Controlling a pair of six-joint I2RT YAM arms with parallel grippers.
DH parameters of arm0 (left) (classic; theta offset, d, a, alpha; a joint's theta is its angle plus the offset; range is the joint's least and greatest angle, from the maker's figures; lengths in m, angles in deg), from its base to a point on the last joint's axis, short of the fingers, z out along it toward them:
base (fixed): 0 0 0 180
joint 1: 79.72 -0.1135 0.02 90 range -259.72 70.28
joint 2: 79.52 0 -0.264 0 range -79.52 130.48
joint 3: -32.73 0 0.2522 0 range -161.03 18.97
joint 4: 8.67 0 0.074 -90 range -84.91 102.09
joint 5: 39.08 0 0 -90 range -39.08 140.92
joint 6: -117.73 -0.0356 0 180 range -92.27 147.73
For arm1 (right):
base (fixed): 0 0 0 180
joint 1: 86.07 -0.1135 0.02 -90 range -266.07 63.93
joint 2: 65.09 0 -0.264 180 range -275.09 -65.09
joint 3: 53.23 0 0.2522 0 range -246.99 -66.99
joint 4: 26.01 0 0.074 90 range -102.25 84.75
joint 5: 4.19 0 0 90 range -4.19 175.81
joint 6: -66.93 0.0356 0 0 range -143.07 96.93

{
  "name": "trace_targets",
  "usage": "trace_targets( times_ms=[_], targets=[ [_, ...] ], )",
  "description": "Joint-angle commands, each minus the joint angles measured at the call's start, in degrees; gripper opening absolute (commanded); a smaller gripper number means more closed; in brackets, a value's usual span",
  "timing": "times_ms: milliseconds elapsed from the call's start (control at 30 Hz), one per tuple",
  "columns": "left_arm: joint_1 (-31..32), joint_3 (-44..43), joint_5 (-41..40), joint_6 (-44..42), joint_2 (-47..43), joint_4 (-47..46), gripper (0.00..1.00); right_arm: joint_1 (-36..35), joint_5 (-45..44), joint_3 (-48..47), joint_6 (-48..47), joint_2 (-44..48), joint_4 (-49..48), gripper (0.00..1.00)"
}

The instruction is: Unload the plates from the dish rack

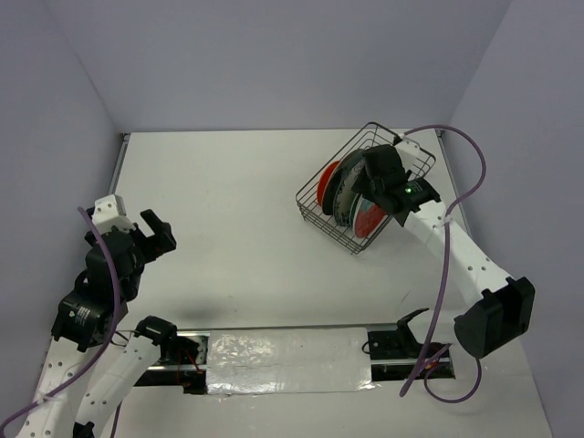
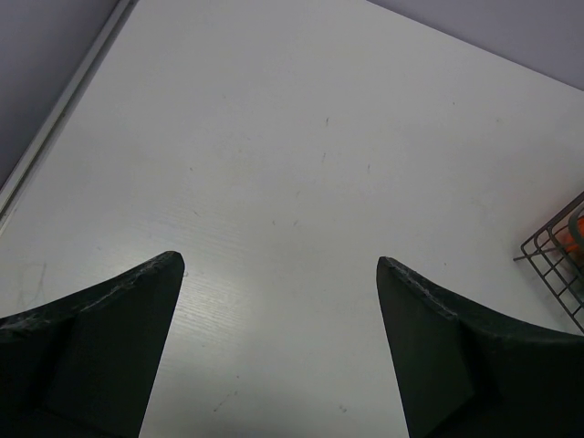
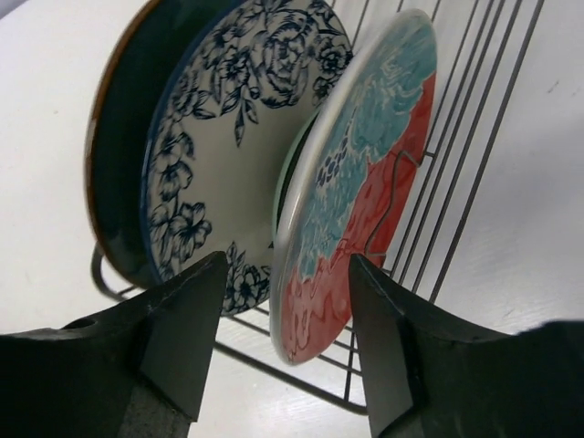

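Note:
The dark wire dish rack (image 1: 310, 208) stands at the far right of the table with several plates on edge in it. In the right wrist view I see the large red-and-teal floral plate (image 3: 365, 182), the blue-patterned plate (image 3: 228, 146) behind it, and a dark teal plate (image 3: 119, 164) with a brown rim. An orange-red plate (image 1: 327, 185) shows at the rack's left end. My right gripper (image 3: 287, 301) is open, its fingers straddling the floral plate's lower rim without gripping it. My left gripper (image 2: 278, 265) is open and empty over bare table at the left (image 1: 160, 233).
A corner of the rack (image 2: 557, 265) shows at the right edge of the left wrist view. The table's raised left edge (image 2: 55, 119) runs along the wall. A shiny foil strip (image 1: 283, 360) lies between the arm bases. Walls close in on three sides.

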Motion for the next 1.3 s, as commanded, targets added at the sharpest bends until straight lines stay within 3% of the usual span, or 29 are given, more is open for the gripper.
trace_targets(
  times_ms=[0, 133, 233, 467, 633, 933, 1267],
  targets=[
    [0.0, 0.09, 0.58, -1.15, 0.35, -2.73, 1.0, -0.44, -5.86, -0.25, 2.33, -2.04, -2.35, 0.62],
    [0.0, 0.09, 1.01, -1.24, 0.62, -2.91, 1.0, -0.36, -7.7, -1.3, 3.03, -4.33, -1.74, 0.41],
    [0.0, 0.09, 1.1, -1.24, 0.79, -2.99, 1.0, -0.44, -7.45, -1.57, 3.12, -5.73, -1.57, 0.31],
    [0.09, 0.18, 1.46, -1.41, 0.88, -3.08, 0.99, -0.62, -9.03, -0.95, 3.91, -4.33, -1.04, 0.24],
    [0.09, 0.18, 1.46, -1.41, 0.71, -3.0, 1.0, -0.62, -9.99, -2.18, 3.47, -2.84, 0.19, 0.0],
    [0.09, 0.18, 1.28, -1.32, 0.7, -3.0, 0.99, -0.79, -9.73, -3.06, 1.72, 1.47, -0.86, 0.0],
    [0.17, 0.18, 1.19, -1.24, 0.62, -2.91, 1.0, -0.62, -10.0, -10.87, 0.57, 2.08, 2.39, 0.0]
  ],
)
